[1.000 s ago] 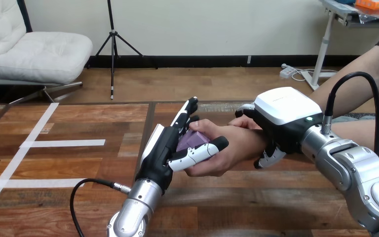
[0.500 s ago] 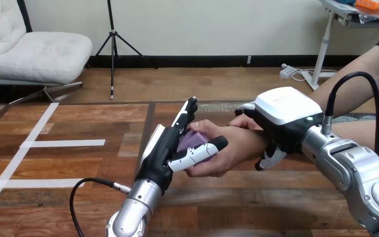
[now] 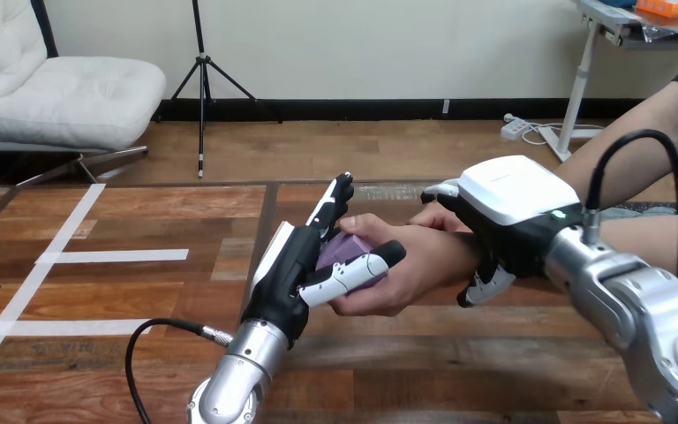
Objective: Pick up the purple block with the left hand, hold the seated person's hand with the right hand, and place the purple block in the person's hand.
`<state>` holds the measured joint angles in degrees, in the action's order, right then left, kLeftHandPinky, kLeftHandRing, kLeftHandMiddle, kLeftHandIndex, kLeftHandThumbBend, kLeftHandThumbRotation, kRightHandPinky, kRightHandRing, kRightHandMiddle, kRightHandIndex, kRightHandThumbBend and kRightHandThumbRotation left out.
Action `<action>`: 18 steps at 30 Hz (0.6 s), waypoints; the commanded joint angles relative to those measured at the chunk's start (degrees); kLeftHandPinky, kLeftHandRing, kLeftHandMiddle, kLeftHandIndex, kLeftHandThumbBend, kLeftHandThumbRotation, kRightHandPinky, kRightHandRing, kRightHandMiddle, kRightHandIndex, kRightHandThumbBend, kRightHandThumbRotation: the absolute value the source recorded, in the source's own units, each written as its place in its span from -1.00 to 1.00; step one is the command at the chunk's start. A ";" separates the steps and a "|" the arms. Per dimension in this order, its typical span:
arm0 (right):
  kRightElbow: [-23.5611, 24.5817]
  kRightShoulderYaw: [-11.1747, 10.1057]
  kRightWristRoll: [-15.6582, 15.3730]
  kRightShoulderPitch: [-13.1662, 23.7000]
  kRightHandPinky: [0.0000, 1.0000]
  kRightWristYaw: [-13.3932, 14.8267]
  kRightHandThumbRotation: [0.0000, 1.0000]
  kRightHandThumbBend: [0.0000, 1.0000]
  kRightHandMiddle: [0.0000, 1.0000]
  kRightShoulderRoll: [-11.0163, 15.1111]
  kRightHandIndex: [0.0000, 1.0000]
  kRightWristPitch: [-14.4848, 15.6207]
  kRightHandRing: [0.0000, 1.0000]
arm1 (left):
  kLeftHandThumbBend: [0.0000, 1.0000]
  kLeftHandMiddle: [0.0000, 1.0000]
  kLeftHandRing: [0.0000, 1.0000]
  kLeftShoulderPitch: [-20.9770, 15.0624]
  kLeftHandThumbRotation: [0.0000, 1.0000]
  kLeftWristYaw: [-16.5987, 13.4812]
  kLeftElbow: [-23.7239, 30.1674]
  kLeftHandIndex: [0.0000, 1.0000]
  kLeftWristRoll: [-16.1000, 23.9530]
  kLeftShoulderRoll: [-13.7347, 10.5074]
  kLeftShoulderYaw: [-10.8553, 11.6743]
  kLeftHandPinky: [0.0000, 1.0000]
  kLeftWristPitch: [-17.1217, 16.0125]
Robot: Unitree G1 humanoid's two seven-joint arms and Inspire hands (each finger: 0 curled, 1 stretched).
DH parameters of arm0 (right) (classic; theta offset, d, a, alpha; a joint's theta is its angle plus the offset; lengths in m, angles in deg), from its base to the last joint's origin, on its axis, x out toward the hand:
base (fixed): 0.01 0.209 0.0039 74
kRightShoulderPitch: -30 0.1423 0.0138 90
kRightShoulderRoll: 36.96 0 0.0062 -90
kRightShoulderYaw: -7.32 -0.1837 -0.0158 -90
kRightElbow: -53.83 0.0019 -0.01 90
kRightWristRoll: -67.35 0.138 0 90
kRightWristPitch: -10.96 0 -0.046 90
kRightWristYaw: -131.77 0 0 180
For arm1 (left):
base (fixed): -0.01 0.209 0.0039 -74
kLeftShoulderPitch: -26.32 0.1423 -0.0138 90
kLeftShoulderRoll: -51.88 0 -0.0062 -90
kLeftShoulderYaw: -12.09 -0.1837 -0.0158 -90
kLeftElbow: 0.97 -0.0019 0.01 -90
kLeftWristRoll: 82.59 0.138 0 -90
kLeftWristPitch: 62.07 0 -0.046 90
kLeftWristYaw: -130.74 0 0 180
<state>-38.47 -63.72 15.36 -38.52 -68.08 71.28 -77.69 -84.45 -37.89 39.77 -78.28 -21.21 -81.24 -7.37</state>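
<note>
You have a big wooden table (image 3: pixel 97 371) in front of you, with white tape lines (image 3: pixel 115 256) on its left part. Your right hand (image 3: pixel 512 199) sits on the person's wrist (image 3: pixel 461 247), over the middle of the table. Its fingers (image 3: pixel 440 190) hook over the top of the wrist and come round below, but it is only loosely around the wrist. The person's hand (image 3: pixel 415 265) reaches toward your left hand (image 3: pixel 291 265). Your left hand stands up with its long fingers nearly straight. Its thumb (image 3: pixel 353 269) lies across the purple block (image 3: pixel 340 250) but does not pin it against the fingers. The little block sits between your left hand and the person's hand. The person's fingers curl round it too.
</note>
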 commanded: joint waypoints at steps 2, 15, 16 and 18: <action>6.91 -5.30 2.70 -3.10 0.76 2.25 -0.78 0.63 0.80 1.05 0.76 0.83 0.81 | 1.00 1.00 0.98 -3.31 0.02 2.00 -0.01 0.99 -2.97 1.42 0.73 0.88 -4.62; 18.84 -12.46 8.97 -14.56 0.69 8.35 -0.69 0.58 0.74 -2.51 0.70 0.90 0.74 | 0.86 0.75 0.68 -0.52 -0.17 5.02 0.08 0.72 -11.01 3.61 4.28 0.53 -10.99; 19.32 -12.77 9.32 -15.17 0.69 8.93 -0.68 0.57 0.74 -2.71 0.69 0.68 0.73 | 0.85 0.73 0.67 -0.32 -0.18 5.08 0.19 0.70 -11.30 3.69 4.38 0.52 -11.26; 20.86 -13.87 10.69 -17.48 0.68 11.41 -0.67 0.54 0.72 -3.78 0.68 -0.48 0.72 | 0.81 0.71 0.64 0.30 -0.19 5.35 0.40 0.68 -11.94 3.80 4.67 0.49 -13.00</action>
<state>-23.66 -72.95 23.51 -53.19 -61.82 70.09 -76.94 -83.75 -33.28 38.79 -88.22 -18.73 -77.89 -16.60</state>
